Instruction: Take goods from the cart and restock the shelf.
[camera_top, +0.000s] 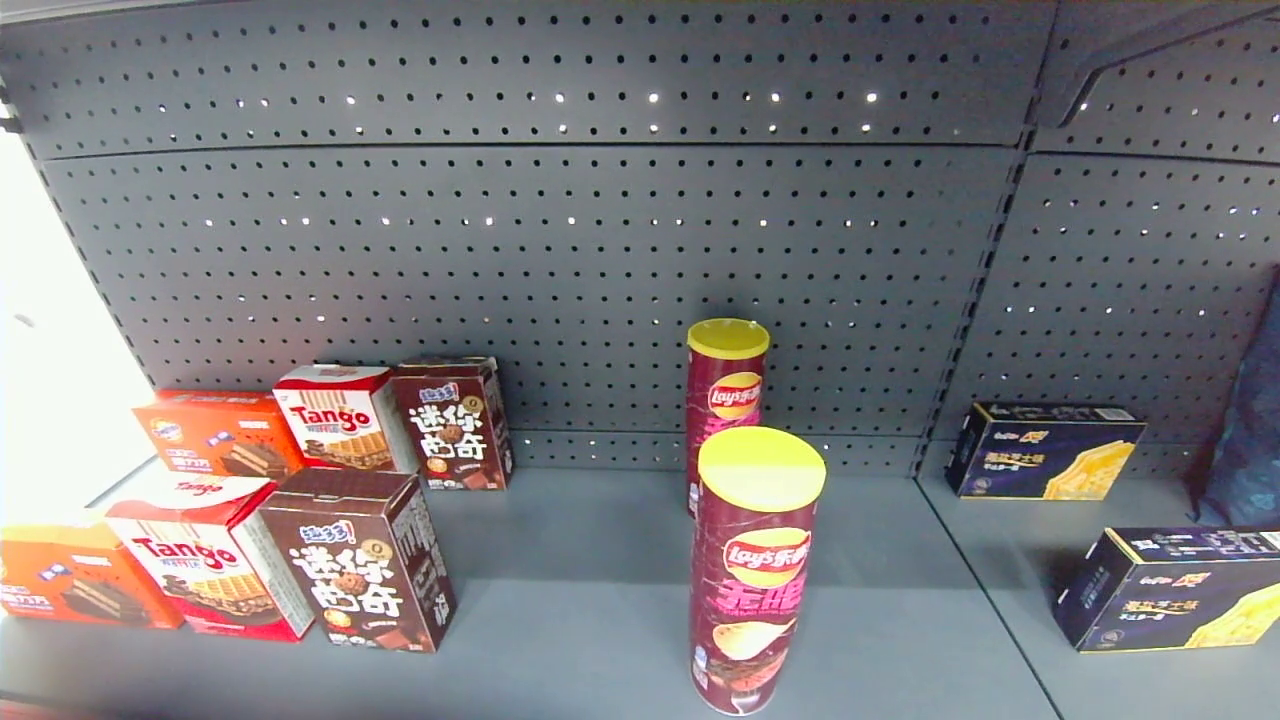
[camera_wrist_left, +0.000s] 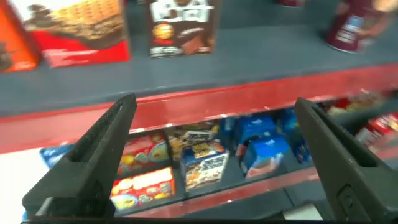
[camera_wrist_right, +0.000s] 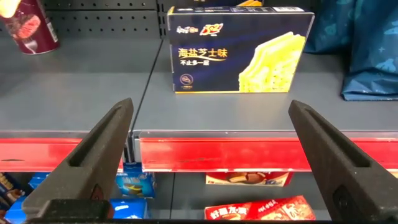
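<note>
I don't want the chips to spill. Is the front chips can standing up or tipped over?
Standing up. The front chips can rests on its base on the shelf, its yellow lid facing up.

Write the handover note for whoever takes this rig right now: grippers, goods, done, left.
Left gripper: open, holding nothing, before the front edge of the shelf, near the snack boxes.
Right gripper: open, holding nothing, facing a navy box.
Goods: two chip cans upright mid-shelf, one behind the other; six snack boxes in two rows at left; two navy boxes in the right bay.
Done: these stand on the shelf.
Left: fetch the next item from the cart; likely room beside the cans.
</note>
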